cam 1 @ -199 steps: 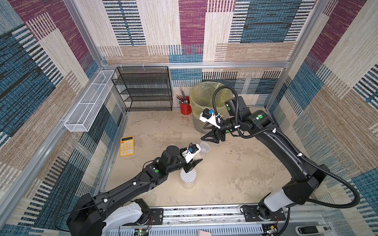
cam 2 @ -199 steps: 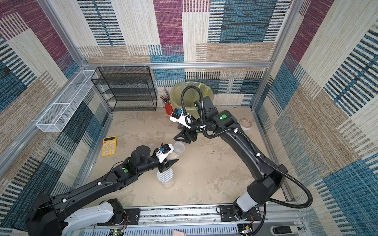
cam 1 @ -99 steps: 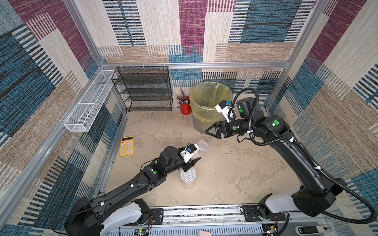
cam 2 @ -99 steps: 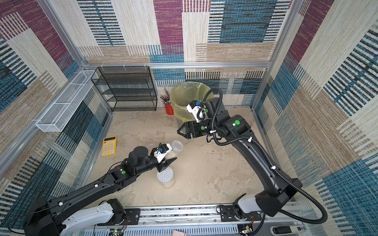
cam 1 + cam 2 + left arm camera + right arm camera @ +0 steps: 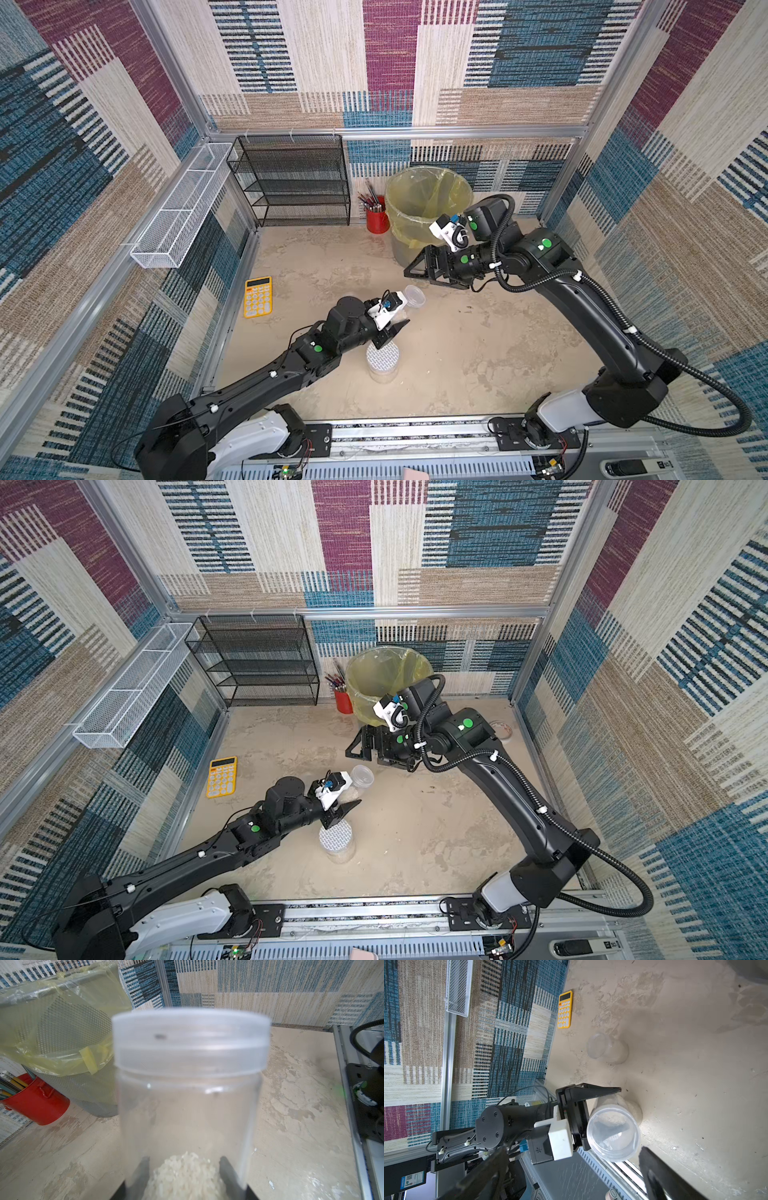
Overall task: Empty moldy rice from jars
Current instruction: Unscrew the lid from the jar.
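My left gripper (image 5: 185, 1167) is shut on a clear jar (image 5: 187, 1095) with a clear lid (image 5: 414, 296) still on it. It holds the jar above the table, tilted, with the lid towards my right gripper. Moldy rice (image 5: 185, 1174) lies at the jar's bottom between the fingers. My right gripper (image 5: 417, 272) hangs open and empty a short way behind the jar, whose lid faces its wrist camera (image 5: 612, 1132). A second jar with a white grid lid (image 5: 382, 359) stands just in front of the left gripper (image 5: 338, 808). The right wrist view shows a third clear jar (image 5: 607, 1048) standing nearer the calculator.
A mesh bin lined with a yellow bag (image 5: 428, 199) stands at the back, with a red pencil cup (image 5: 377, 220) beside it. A black wire shelf (image 5: 291, 183) fills the back left. A yellow calculator (image 5: 258, 297) lies at the left. A small round thing (image 5: 500, 729) lies at the right.
The right gripper has opened wider, and it has turned nearly in place, so the jaws now point sideways at the jar. The left arm and its jar have barely moved.
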{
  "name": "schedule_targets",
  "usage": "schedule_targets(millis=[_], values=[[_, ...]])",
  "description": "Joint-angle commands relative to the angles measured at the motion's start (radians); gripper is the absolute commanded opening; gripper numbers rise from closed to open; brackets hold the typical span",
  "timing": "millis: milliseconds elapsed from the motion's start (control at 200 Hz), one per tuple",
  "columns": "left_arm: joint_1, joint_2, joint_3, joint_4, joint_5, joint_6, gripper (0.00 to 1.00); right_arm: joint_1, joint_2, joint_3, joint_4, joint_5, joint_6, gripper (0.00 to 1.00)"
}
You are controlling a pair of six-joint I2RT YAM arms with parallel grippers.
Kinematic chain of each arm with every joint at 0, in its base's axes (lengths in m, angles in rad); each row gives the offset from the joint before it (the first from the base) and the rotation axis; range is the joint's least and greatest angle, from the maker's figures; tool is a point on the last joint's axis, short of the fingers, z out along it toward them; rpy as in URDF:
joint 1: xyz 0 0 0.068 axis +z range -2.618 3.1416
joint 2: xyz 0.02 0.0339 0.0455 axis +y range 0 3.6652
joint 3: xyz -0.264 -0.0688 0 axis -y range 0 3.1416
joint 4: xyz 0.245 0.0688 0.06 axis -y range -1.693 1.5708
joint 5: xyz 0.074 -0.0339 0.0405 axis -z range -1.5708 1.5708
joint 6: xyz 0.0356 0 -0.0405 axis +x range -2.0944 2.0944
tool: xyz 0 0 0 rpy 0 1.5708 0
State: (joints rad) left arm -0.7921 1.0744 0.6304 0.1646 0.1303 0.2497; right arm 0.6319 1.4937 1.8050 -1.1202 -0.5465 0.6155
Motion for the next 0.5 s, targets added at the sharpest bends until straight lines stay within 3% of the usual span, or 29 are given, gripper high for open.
schedule_targets(millis=[0,290,496], values=[[0.001,0.002,0.006,0.054,-0.001,0.016,0.0,0.006,0.004,-0.015,-0.018,0.038,0.038,0.99],[0.001,0.002,0.008,0.051,0.002,0.017,0.0,0.006,-0.004,-0.112,-0.025,0.055,0.018,0.98],[0.001,0.003,0.005,0.047,0.007,0.016,0.0,0.009,0.012,-0.095,-0.054,0.046,-0.015,0.94]])
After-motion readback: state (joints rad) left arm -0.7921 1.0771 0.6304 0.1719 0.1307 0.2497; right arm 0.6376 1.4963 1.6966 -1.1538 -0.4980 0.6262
